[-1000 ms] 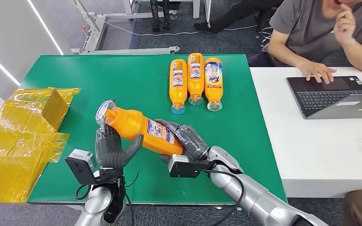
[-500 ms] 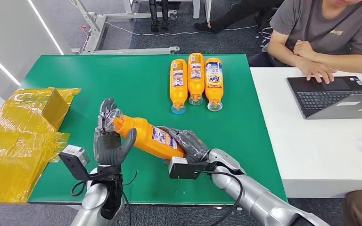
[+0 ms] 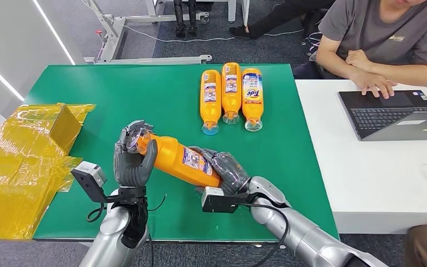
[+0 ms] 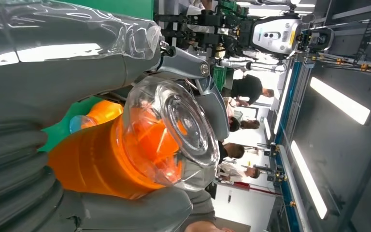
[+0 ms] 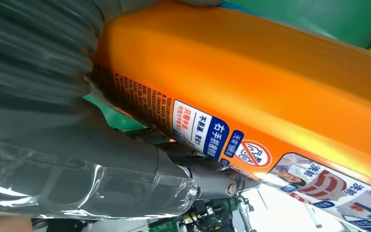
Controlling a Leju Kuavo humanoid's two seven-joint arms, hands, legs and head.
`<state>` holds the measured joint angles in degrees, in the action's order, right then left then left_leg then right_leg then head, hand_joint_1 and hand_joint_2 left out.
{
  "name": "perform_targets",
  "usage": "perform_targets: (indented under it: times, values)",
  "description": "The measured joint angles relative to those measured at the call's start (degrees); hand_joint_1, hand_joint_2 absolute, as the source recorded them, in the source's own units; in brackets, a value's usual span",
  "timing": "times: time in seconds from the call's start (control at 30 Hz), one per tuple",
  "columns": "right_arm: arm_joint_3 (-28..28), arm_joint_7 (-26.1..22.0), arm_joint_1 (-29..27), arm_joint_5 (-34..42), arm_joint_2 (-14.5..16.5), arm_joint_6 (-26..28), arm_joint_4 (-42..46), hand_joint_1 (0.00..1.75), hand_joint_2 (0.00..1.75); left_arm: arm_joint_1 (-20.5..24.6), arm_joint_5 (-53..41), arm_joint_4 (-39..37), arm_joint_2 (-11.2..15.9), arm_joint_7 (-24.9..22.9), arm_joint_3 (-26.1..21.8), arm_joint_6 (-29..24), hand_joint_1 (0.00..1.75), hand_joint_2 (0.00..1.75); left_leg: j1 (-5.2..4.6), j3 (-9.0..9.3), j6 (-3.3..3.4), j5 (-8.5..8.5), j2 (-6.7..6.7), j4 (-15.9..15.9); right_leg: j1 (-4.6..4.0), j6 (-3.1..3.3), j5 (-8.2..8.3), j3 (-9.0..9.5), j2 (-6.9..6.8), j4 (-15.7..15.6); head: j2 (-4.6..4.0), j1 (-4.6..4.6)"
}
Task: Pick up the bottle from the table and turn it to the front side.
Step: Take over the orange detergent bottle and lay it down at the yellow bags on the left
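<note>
Orange bottle (image 3: pixel 180 161) held above the green counter (image 3: pixel 144 94), tilted. Left robot hand (image 3: pixel 132 158) grasps its capped end; right robot hand (image 3: pixel 225 169) grasps its base. Turning step underway; next, rotate until front label faces up.

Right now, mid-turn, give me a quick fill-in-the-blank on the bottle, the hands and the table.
1. The held bottle is gripped by ____ hands.
2. The left hand wraps the end with the clear ____.
3. ____ more orange bottles lie side by side on the green table.
4. The right hand holds the bottle's ____ end.

Missing words: both; cap; Three; bottom
</note>
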<state>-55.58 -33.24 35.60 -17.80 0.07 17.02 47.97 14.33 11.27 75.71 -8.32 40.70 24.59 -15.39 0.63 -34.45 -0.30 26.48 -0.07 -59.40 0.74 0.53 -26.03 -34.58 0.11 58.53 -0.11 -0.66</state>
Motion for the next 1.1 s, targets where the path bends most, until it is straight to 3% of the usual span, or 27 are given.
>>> perform_targets:
  times: [0.13,0.17,0.63,0.77,0.87,1.1]
  values:
    - [0.0,-0.6,0.0,0.4,0.1,-0.1,-0.2,1.75,1.75,0.3,0.3,-0.2,0.0,0.0,0.2,0.0,0.02,1.75,0.0,0.0,0.0,0.0,-0.02,0.0,0.0,0.0,0.0,0.0,-0.02,0.0,0.0,0.0]
    - [0.0,-0.8,0.0,0.4,0.2,-0.1,-0.3,1.75,1.75,0.4,0.3,-0.4,0.1,0.0,0.3,0.0,0.0,1.75,0.0,0.0,0.0,0.0,-0.02,0.0,0.0,0.0,0.0,0.01,-0.02,0.0,0.0,0.0]
    - [-0.1,-2.2,2.2,0.3,2.5,-2.2,-0.5,1.75,1.75,-0.2,0.4,-3.0,0.2,-0.4,1.4,0.5,0.0,1.75,0.0,0.01,-0.02,-0.02,-0.02,0.0,0.0,0.0,0.0,0.0,-0.02,0.0,0.0,0.0]
    - [-0.2,-2.0,2.5,-0.1,2.7,-3.1,-0.5,1.75,1.75,-0.3,0.3,-3.2,0.3,-0.4,1.4,0.5,1.67,1.75,0.0,0.0,-0.02,-0.02,-0.02,0.0,0.0,0.0,0.0,0.0,-0.02,0.0,0.0,0.01]
    - [-0.3,-1.7,2.7,-0.2,2.7,-3.6,-0.5,1.75,1.75,-0.4,0.2,-3.3,0.3,-0.4,1.5,0.5,1.75,1.75,0.0,0.0,-0.02,-0.02,-0.02,0.0,0.0,0.0,0.0,0.0,-0.02,0.0,0.0,0.0]
    - [-0.4,-1.4,2.7,-0.9,2.7,-3.9,-0.5,1.75,1.75,-1.1,0.3,-3.2,0.2,-0.3,1.7,0.1,1.75,1.75,0.0,0.01,-0.02,-0.02,-0.02,0.0,0.0,0.0,0.0,0.0,-0.02,0.0,0.0,-0.01]
